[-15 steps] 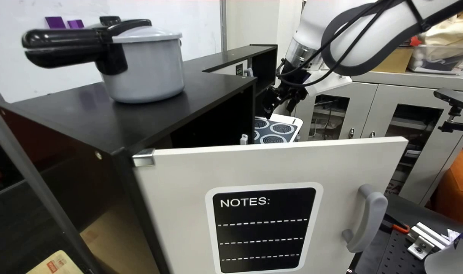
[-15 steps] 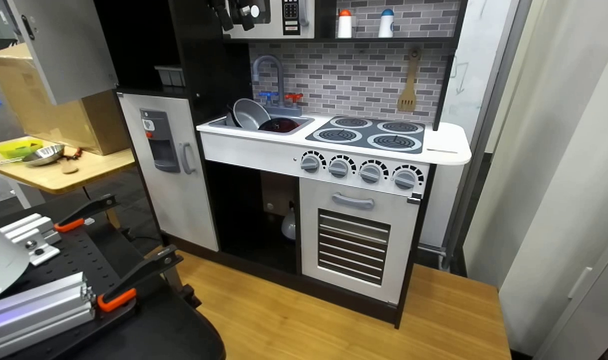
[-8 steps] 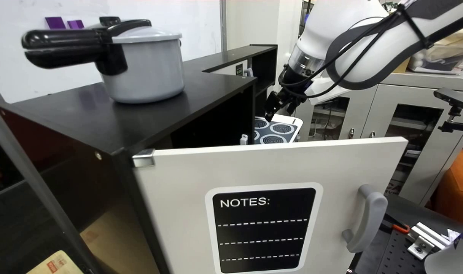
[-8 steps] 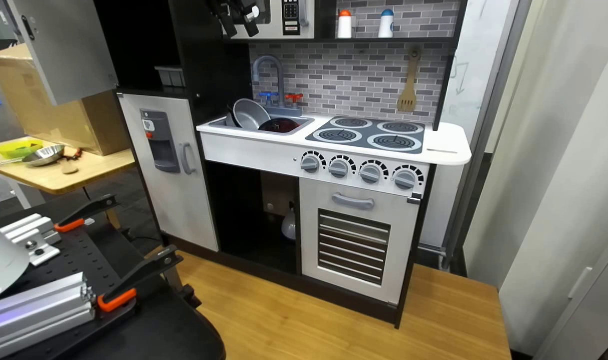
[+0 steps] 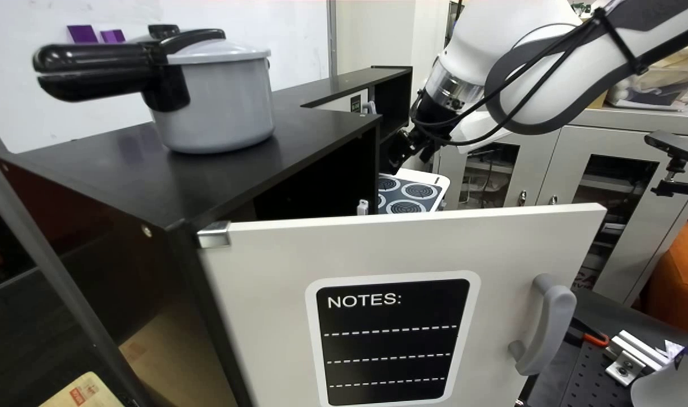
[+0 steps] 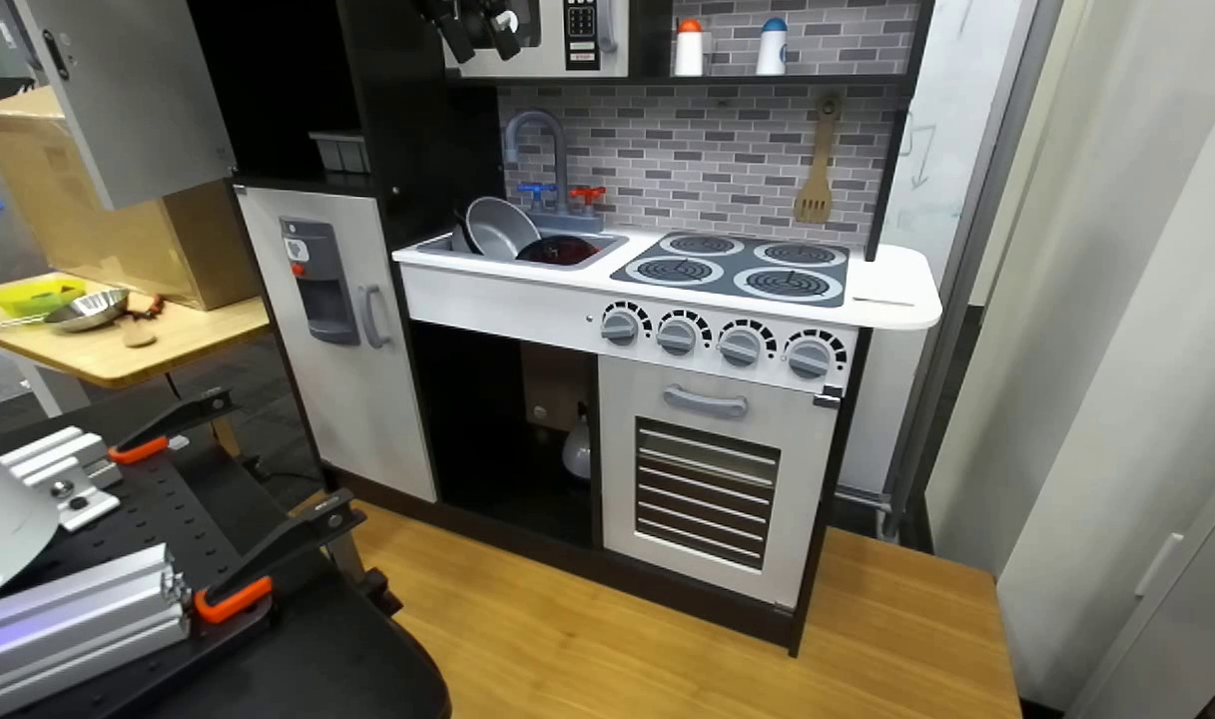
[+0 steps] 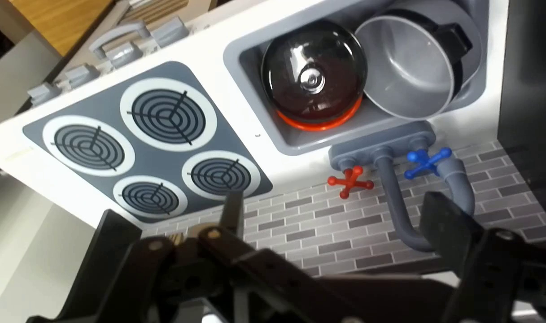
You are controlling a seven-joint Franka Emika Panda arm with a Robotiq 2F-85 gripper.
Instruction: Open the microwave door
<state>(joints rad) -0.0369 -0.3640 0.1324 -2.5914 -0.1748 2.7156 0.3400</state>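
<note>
The toy microwave (image 6: 548,62) is built into the upper kitchen unit. Its pale door is shut, with a black keypad panel (image 6: 581,38) and a grey upright handle (image 6: 607,25). The door (image 5: 344,102) and handle (image 5: 370,107) also show in an exterior view, edge-on. My gripper (image 6: 483,50) hangs in front of the door's window side, in that view left of the handle and apart from it. It also shows in an exterior view (image 5: 407,158) and in the wrist view (image 7: 335,208), jaws spread and nothing between them. The microwave door and handle do not show clearly in the wrist view.
Below are the stove top (image 6: 732,268), the sink (image 7: 299,139) with pans, and the faucet (image 7: 398,211). The open cabinet door (image 5: 400,249) marked NOTES swings out beside the arm. A grey pot (image 5: 219,102) stands on the unit. Two shakers (image 6: 689,50) sit right of the microwave.
The arm's elbow has swung and lowered slightly. The gripper dipped a little, then rose again and shifted slightly toward the microwave. Its jaws stay spread and the microwave door has not moved.
</note>
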